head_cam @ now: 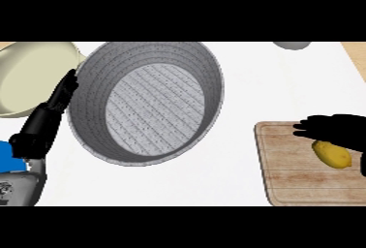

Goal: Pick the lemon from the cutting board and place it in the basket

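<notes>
A yellow lemon (331, 154) lies on the wooden cutting board (300, 184) at the right of the counter. My right hand (340, 128) hovers over the lemon's upper side, its fingers stretched out above it and reaching leftward; the lemon still rests on the board. A large grey woven basket (146, 101) stands in the middle, open side up and tilted toward me. My left hand (58, 99) rests at the basket's left rim with its fingers straight and pointing up.
A cream bowl (32, 77) sits at the far left behind my left hand. A grey round object (292, 45) shows at the top edge. Something blue (8, 155) lies at the left edge. The counter is white.
</notes>
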Robot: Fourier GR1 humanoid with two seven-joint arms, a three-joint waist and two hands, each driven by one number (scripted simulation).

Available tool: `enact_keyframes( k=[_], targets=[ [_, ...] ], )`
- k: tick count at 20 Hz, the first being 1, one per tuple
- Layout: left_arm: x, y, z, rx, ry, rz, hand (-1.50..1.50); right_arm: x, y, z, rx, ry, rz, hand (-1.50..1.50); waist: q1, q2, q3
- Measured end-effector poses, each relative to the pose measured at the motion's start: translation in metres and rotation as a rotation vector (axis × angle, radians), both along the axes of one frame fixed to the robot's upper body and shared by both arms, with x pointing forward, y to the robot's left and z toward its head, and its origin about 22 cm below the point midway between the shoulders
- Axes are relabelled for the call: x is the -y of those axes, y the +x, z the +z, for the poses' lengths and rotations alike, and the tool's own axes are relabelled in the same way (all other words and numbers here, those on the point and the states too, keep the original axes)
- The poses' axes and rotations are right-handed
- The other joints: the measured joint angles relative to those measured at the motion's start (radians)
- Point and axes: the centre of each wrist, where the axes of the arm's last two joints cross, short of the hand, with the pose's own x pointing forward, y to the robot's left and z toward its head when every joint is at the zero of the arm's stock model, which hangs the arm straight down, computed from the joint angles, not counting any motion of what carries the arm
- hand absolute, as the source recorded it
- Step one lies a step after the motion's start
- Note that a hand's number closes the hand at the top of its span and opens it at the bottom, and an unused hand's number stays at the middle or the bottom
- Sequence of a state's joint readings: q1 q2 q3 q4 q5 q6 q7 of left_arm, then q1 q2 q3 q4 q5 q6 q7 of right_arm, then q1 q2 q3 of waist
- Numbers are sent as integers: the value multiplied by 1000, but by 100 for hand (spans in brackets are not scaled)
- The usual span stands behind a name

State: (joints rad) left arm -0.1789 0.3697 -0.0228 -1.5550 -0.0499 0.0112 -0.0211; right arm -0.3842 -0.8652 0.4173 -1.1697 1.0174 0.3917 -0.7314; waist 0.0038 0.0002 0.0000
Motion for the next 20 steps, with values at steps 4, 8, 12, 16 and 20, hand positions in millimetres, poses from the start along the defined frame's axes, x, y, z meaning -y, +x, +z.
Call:
enact_keyframes(
  k=[4,8,12,16,20],
  targets=[
    [-1,-2,1,1,-5,0,0,2,3,-6,-4,-15,-9,-150,1,0,0],
    [1,4,4,-2,-1,3,0,2,5,-12,-1,-25,-18,-150,0,0,0],
    [-5,3,7,1,-3,6,0,5,3,-21,-13,-30,-20,-150,-1,0,0],
    [-4,0,4,2,-6,-1,0,6,10,-29,-26,1,-32,150,4,-3,-3],
    [-6,-2,7,3,-4,0,0,8,12,-36,-12,27,-16,150,5,-9,-9]
  ],
)
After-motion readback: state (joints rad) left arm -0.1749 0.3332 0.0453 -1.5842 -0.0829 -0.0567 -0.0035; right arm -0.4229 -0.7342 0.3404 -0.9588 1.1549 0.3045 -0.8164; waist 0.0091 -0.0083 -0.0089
